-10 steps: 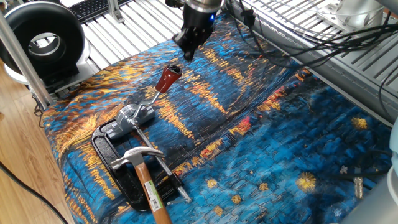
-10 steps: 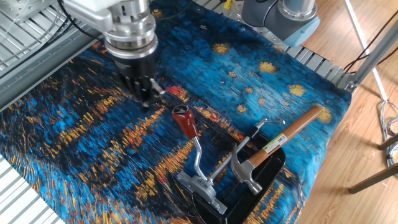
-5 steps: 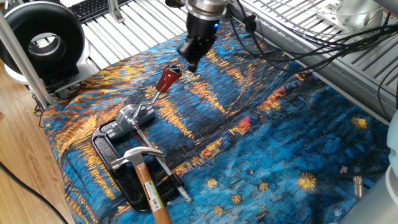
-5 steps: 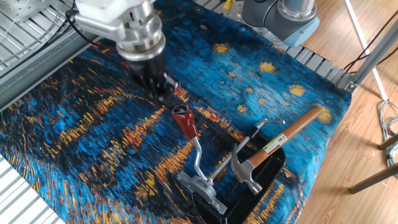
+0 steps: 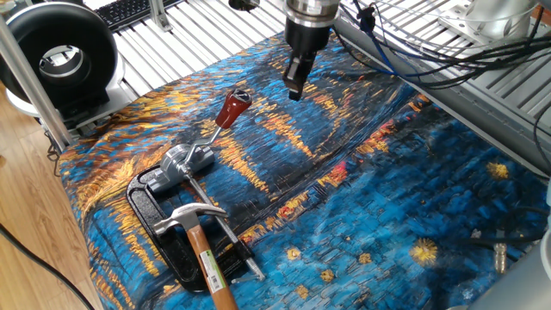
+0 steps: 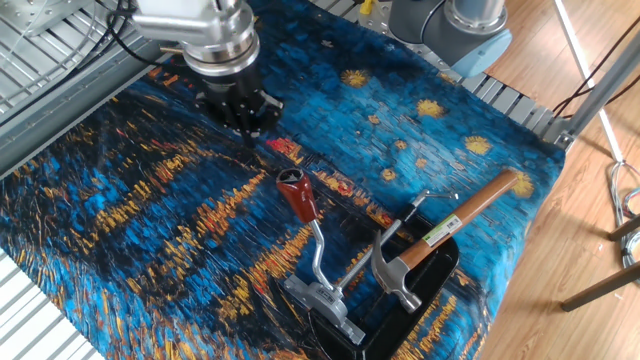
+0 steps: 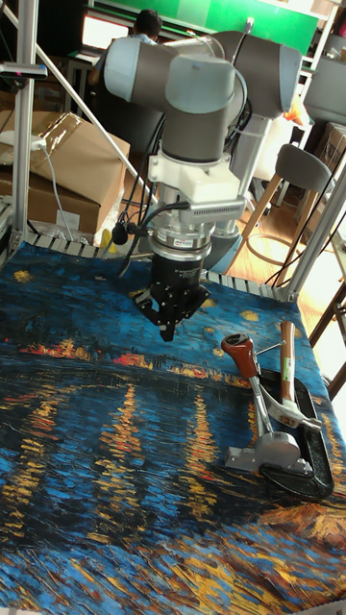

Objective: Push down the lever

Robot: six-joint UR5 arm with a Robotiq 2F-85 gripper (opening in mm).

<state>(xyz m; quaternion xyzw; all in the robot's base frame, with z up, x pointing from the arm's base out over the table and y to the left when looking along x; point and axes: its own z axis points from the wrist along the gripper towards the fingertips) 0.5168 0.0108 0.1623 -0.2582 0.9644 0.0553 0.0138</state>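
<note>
Since the earlier frame, end effector [image 5: 294,89] has shifted right, away from the lever [image 5: 231,110], fingers clenched and empty. Lever stands raised at frame centre-left, above its pivot [image 5: 179,160]. Step in hand: approach. Next move probably requires repositioning above the red end, then descending.

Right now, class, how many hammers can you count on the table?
1: the hammer lies with its head over the black C-clamp, beside the lever, at the cloth's edge. None other shows.
</note>
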